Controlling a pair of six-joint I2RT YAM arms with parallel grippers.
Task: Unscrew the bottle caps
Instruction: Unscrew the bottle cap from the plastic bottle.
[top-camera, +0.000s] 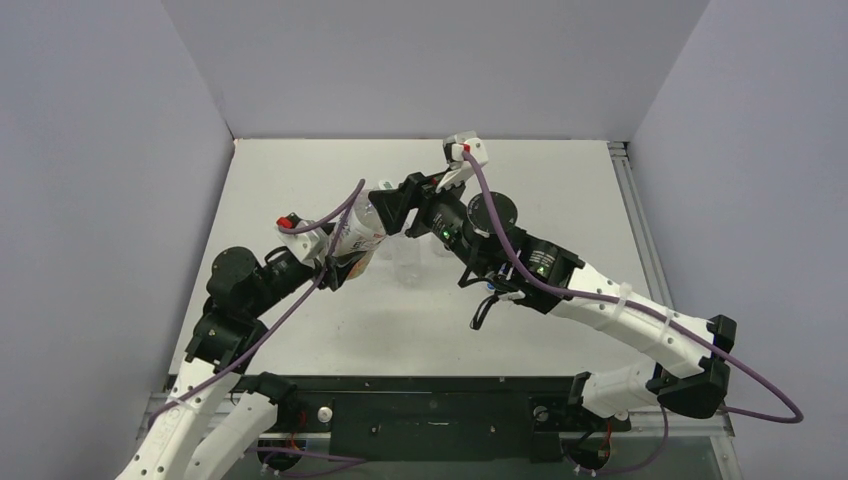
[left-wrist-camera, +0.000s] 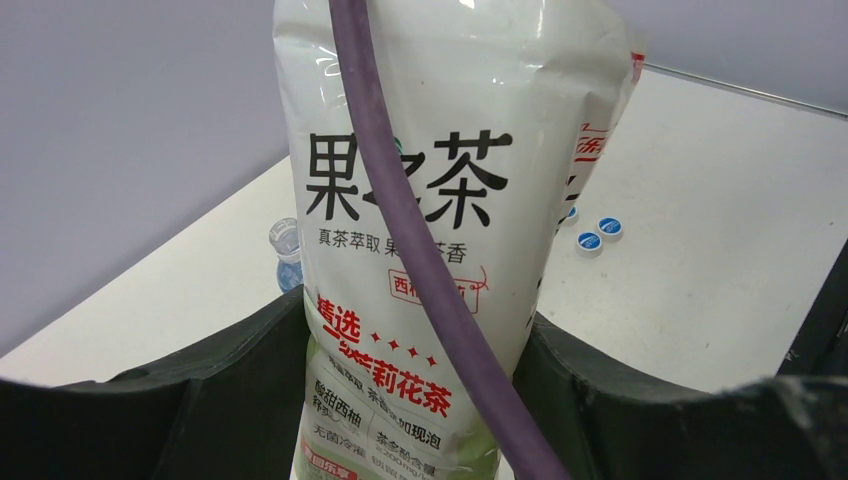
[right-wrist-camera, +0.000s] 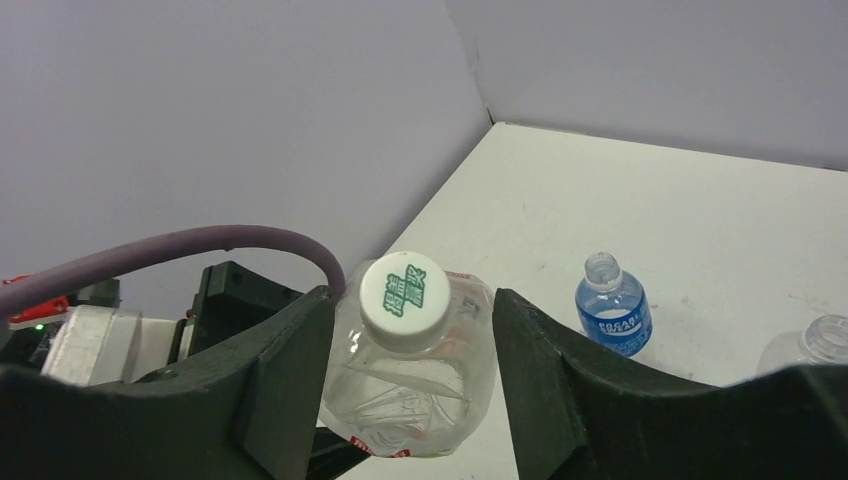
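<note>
My left gripper (left-wrist-camera: 412, 318) is shut on the wide bottle (left-wrist-camera: 430, 200) with the white, red and green label, both fingers pressed against its sides; its clear upper part looks dented. The bottle (top-camera: 358, 236) is held tilted above the table. Its white cap (right-wrist-camera: 404, 290) with green lettering sits on the neck, between the fingers (right-wrist-camera: 285, 370) of my right gripper (right-wrist-camera: 410, 300). That gripper is open, with a gap on each side of the cap. Three loose blue caps (left-wrist-camera: 589, 241) lie on the table beyond the bottle.
A blue-labelled bottle (right-wrist-camera: 612, 312) stands uncapped on the table (right-wrist-camera: 700, 210), and a plain clear bottle (right-wrist-camera: 815, 345) stands uncapped to its right. A purple cable (left-wrist-camera: 400, 200) crosses in front of the held bottle. Grey walls enclose the table on three sides.
</note>
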